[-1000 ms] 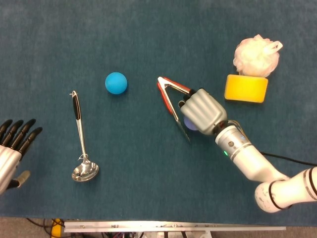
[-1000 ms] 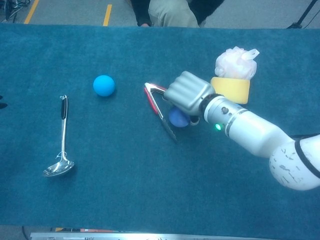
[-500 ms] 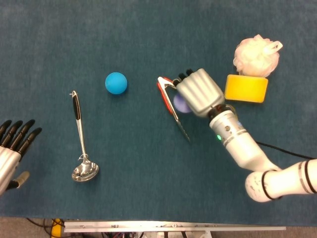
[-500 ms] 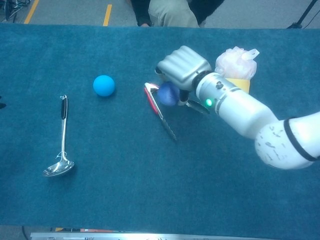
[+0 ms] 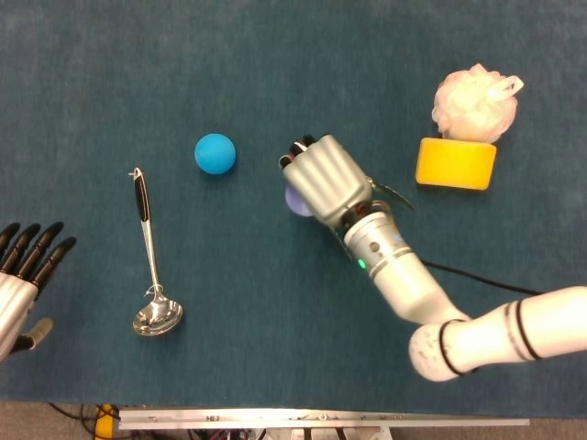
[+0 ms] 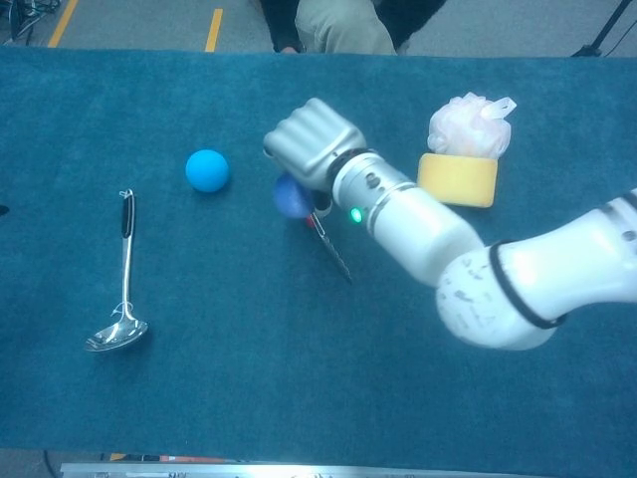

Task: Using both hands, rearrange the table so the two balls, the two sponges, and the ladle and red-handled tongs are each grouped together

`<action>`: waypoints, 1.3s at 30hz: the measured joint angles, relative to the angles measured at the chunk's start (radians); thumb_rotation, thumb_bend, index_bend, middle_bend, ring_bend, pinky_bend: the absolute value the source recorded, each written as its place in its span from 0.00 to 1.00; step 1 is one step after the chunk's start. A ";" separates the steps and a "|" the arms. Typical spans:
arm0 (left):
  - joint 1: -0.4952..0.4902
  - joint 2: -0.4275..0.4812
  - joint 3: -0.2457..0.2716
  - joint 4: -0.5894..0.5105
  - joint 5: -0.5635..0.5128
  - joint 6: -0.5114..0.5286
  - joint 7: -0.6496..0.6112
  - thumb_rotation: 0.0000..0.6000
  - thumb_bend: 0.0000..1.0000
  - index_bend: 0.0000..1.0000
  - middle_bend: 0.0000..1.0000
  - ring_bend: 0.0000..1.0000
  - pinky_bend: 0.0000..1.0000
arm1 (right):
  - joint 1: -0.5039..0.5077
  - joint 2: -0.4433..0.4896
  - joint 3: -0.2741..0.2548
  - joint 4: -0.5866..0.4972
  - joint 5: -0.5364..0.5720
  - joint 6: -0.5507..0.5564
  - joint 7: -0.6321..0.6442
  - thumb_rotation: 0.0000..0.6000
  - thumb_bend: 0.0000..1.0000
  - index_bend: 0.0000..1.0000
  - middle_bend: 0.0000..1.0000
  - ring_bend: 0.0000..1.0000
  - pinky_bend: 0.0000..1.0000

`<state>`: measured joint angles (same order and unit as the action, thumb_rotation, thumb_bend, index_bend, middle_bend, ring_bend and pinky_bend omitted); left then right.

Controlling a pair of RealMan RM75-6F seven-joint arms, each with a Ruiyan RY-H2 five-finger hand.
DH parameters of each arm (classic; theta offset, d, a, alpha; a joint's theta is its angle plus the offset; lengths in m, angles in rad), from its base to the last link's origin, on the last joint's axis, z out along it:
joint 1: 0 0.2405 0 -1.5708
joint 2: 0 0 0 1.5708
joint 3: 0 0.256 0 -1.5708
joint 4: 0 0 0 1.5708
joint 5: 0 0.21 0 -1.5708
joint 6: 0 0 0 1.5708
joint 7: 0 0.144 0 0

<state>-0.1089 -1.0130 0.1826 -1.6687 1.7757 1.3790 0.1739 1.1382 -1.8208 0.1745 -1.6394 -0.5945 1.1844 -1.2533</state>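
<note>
One ball, the dark blue ball (image 6: 292,196), is gripped in the right hand (image 5: 320,178) above the tongs (image 6: 330,248) mid-worktop, for setting down beside the light blue ball (image 5: 215,153); the left hand (image 5: 26,266) waits with fingers spread, empty.

Even, soft lighting; slight blur throughout.

Bare counter (image 5: 275,82) lies between the right hand (image 5: 321,179), holding a dark blue ball (image 6: 292,196), and the light blue ball (image 5: 215,153). The tongs (image 6: 328,242) lie under that arm. The ladle (image 5: 151,266) stands between the light blue ball and the left hand (image 5: 23,275).
</note>
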 measured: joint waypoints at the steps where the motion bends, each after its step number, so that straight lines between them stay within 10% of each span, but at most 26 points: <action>1: 0.000 0.000 0.000 0.000 0.000 0.000 -0.001 1.00 0.22 0.00 0.00 0.00 0.03 | 0.008 -0.013 -0.001 0.009 0.004 0.006 -0.017 1.00 0.05 0.54 0.40 0.33 0.54; 23: 0.010 0.006 0.001 0.011 0.004 0.014 -0.023 1.00 0.22 0.00 0.00 0.00 0.03 | 0.074 -0.184 -0.001 0.168 0.031 0.051 -0.165 1.00 0.05 0.27 0.35 0.29 0.50; 39: 0.012 0.011 -0.009 0.007 -0.005 0.018 -0.014 1.00 0.22 0.00 0.00 0.00 0.03 | 0.010 -0.024 0.006 -0.010 0.002 0.072 -0.098 1.00 0.05 0.26 0.35 0.29 0.50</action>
<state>-0.0974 -1.0017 0.1733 -1.6620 1.7711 1.3972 0.1594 1.1484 -1.8451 0.1804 -1.6494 -0.5921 1.2566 -1.3510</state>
